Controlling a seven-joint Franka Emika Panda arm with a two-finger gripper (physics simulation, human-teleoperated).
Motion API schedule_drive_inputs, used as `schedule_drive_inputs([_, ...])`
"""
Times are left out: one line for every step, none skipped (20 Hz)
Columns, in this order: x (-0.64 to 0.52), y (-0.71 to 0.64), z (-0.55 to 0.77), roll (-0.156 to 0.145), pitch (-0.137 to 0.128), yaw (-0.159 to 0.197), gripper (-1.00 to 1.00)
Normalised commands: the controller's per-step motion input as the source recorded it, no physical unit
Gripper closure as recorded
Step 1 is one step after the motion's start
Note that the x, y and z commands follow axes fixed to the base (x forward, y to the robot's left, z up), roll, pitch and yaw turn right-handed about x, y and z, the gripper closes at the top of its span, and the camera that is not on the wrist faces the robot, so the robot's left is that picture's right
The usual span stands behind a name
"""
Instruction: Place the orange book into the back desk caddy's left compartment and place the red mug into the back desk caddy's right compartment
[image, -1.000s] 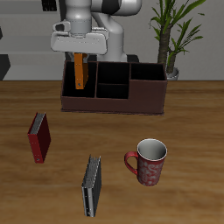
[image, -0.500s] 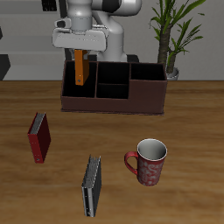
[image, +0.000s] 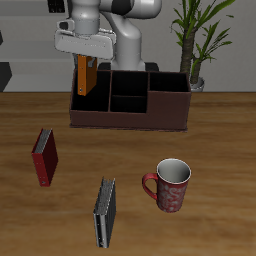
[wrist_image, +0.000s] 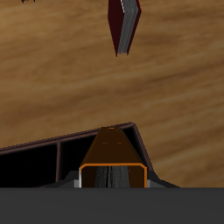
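The orange book (image: 85, 73) is hanging upright in the gripper (image: 85, 55), whose two fingers are closing on its upper end, so the tool is holding it by the cover; its plain orange face is showing with a darker edge along one side, and it is tilting slightly above the end section of the back desk caddy (image: 130, 113), at that section's outer wall. In the wrist view the orange book (wrist_image: 111, 157) is filling the space between the fingers, with the caddy's dark rim (wrist_image: 52, 144) just below it. Nearest the table's front edge a grey-black book (image: 104, 212) is standing on the wood, and the red mug (image: 170, 185) is standing beside it, upright, its pale inside showing and its handle pointing toward that book. A little farther back, a dark red book (image: 44, 156) is resting apart from both. The wooden table (image: 215, 150) is showing a brown grain, and behind the caddy a potted plant (image: 196, 35) is rising against a pale wall.
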Motion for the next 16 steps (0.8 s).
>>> schedule_drive_inputs([0.01,0.02,0.01,0.0,0.0,0.0,1.0])
schedule_drive_inputs([-0.02,0.15,-0.43,0.123,0.221,-0.279,1.0])
schedule_drive_inputs([-0.04,0.11,-0.17,0.033,0.116,-0.125,1.0])
schedule_drive_inputs([0.0,0.0,0.0,0.0,0.0,0.0,1.0])
schedule_drive_inputs([-0.02,0.13,-0.1,0.042,-0.011,-0.002,1.0])
schedule_drive_inputs([0.02,0.01,-0.08,-0.014,0.015,-0.05,1.0])
schedule_drive_inputs([0.02,0.05,-0.08,0.02,0.047,-0.054,1.0])
schedule_drive_inputs([0.05,0.09,-0.17,0.041,0.065,-0.061,1.0])
schedule_drive_inputs([0.02,-0.02,-0.12,0.013,0.021,-0.099,1.0])
schedule_drive_inputs([-0.01,-0.01,-0.07,-0.017,0.01,-0.043,1.0])
schedule_drive_inputs([0.04,-0.01,-0.07,0.059,0.041,-0.051,1.0])
schedule_drive_inputs([-0.02,-0.03,-0.06,-0.017,0.008,-0.063,1.0])
schedule_drive_inputs([-0.02,-0.02,0.0,-0.019,-0.043,-0.005,1.0])
schedule_drive_inputs([-0.03,0.01,0.01,0.035,-0.025,-0.066,1.0])
schedule_drive_inputs([0.0,0.0,0.0,0.0,0.0,0.0,1.0])
schedule_drive_inputs([-0.03,-0.01,0.03,0.016,-0.006,-0.043,1.0])
